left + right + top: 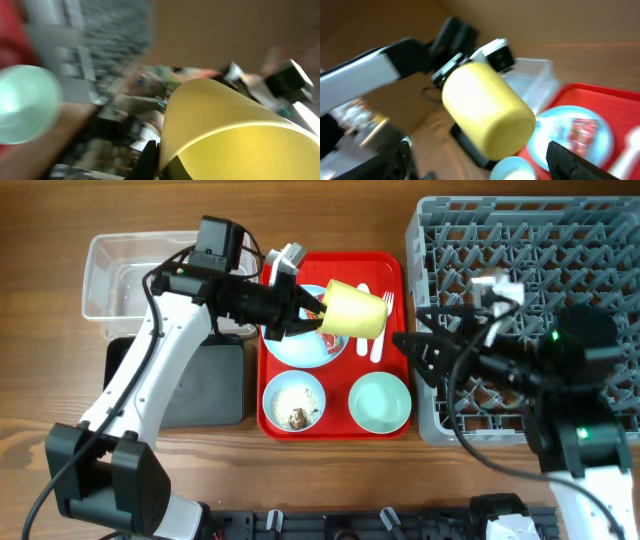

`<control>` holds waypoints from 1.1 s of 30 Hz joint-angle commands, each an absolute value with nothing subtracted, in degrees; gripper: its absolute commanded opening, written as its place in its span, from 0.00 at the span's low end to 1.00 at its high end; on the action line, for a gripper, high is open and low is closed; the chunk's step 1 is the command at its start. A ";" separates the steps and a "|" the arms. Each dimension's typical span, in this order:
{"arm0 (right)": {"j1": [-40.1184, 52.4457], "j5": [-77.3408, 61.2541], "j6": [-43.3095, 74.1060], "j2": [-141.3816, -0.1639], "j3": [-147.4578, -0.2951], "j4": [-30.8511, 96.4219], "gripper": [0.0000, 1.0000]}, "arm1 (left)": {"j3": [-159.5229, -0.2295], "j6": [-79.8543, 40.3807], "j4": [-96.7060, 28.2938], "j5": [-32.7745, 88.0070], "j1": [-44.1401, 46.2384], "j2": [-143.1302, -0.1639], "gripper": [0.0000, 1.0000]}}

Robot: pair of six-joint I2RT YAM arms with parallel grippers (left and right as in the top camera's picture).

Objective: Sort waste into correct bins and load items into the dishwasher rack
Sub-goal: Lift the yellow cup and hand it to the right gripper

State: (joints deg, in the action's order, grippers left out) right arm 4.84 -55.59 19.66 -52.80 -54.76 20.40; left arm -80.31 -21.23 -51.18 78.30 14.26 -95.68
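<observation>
My left gripper (305,315) is shut on the rim of the yellow cup (355,310) and holds it on its side above the light blue plate (290,345); the cup also shows in the left wrist view (235,135) and the right wrist view (487,107). The red wrapper (582,131) lies on the plate. My right gripper (412,350) is open, just right of the cup, by the grey dishwasher rack (600,240). The small blue bowl (294,402) holds crumbs and a brown scrap. The pale green bowl (380,402) and white spoon and fork (378,330) lie on the red tray (385,265).
The clear tub (130,285) stands at the back left, with the black tray (205,385) in front of it, partly under my left arm. The rack fills the right side of the table.
</observation>
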 commanded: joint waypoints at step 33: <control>10.92 -63.86 24.34 -56.64 -55.61 8.86 0.42 | -80.79 -19.70 -48.12 78.76 16.53 -94.28 0.88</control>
